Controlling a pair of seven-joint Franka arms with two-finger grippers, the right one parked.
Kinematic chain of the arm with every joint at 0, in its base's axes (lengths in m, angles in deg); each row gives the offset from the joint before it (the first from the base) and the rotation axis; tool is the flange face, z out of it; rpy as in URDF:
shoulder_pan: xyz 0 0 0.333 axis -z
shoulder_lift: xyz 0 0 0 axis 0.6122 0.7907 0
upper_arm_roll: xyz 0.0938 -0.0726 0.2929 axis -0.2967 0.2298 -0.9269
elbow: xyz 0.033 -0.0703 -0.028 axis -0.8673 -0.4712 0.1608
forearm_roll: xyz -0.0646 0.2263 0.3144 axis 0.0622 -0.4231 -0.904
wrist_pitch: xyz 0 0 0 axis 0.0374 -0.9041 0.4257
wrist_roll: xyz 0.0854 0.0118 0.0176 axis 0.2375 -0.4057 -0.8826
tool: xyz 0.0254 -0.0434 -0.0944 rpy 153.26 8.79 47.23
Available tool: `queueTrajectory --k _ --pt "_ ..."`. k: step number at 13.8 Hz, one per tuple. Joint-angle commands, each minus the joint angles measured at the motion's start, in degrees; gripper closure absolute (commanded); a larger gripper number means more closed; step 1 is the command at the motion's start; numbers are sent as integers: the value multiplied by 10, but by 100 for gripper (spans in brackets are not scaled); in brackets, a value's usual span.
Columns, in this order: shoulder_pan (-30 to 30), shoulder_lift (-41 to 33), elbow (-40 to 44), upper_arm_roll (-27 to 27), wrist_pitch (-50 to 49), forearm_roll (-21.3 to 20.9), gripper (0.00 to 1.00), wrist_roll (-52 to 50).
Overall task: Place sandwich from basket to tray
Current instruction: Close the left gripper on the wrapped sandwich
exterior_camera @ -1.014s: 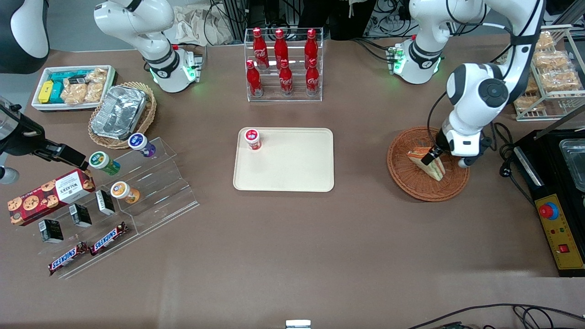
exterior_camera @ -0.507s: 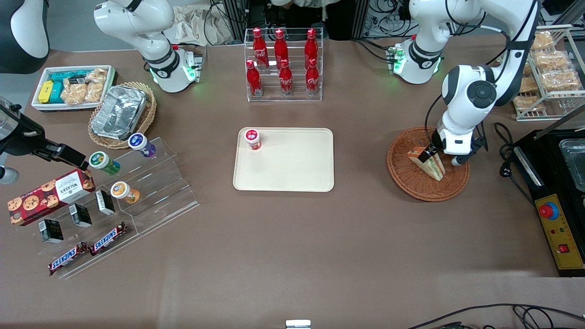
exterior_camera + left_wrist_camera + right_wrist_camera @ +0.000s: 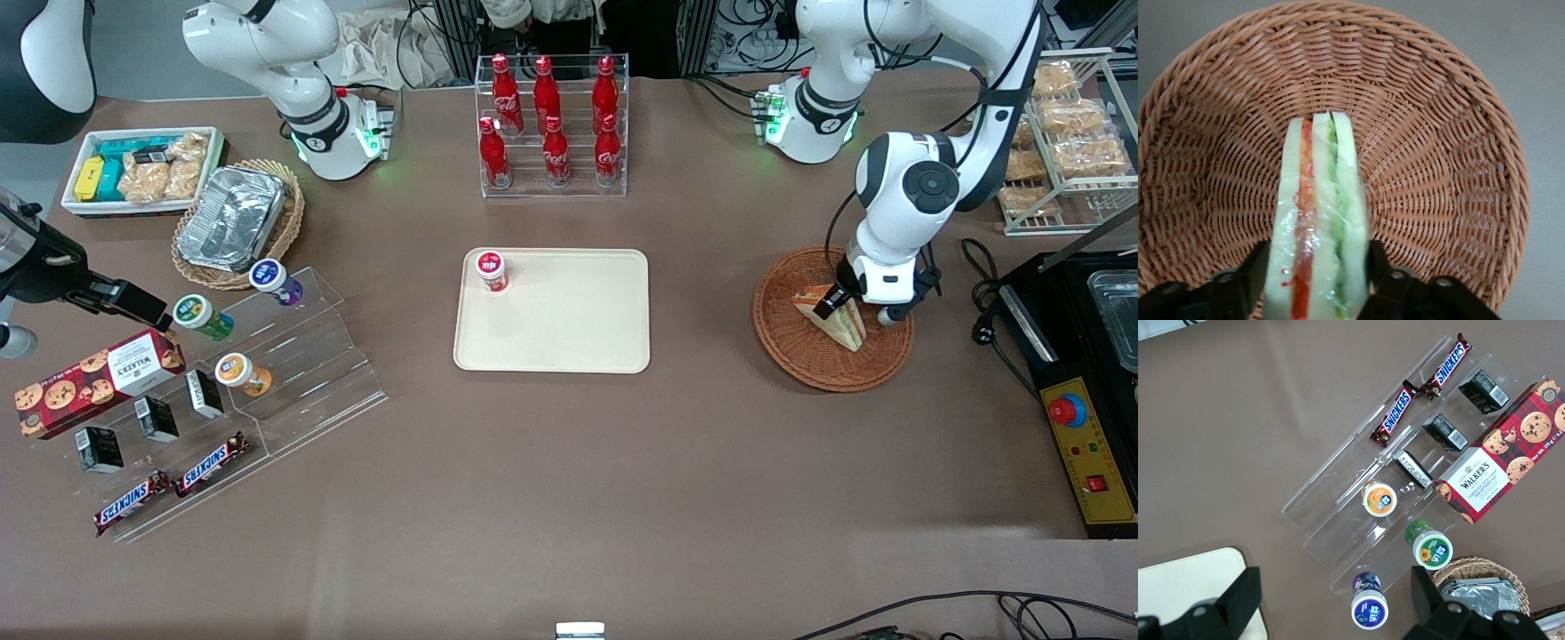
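Observation:
The sandwich (image 3: 846, 329), a pale wedge with red and green layers, stands on edge in the round reddish-brown basket (image 3: 800, 356) toward the working arm's end of the table. My gripper (image 3: 834, 304) is low over the basket. In the wrist view its black fingers (image 3: 1253, 267) flank both bread faces of the sandwich (image 3: 1318, 200), but it is not yet shut on it, with the basket (image 3: 1438, 167) weave underneath. The sandwich still rests on the basket floor. The cream tray (image 3: 569, 329) lies flat at the table's middle, about a basket's width away from the basket.
A red-capped jar (image 3: 491, 269) stands in one corner of the tray. A rack of red cola bottles (image 3: 551, 124) stands farther from the front camera than the tray. A black appliance (image 3: 1080, 356) and a wire shelf of bagged pastries (image 3: 1067, 133) flank the basket.
The arm's wrist and elbow have shifted slightly toward the tray's side and the gripper has settled over the sandwich's upper end. The sandwich has stayed where it was in the basket.

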Motion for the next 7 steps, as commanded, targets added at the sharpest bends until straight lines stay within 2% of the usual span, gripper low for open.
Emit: queueTrajectory --k 1,3,7 --pt "5 -22 2 -1 -27 -19 96 -22" --pt "6 -43 21 3 -82 -21 100 -16" --pt "6 -90 74 31 -222 -27 100 -15"
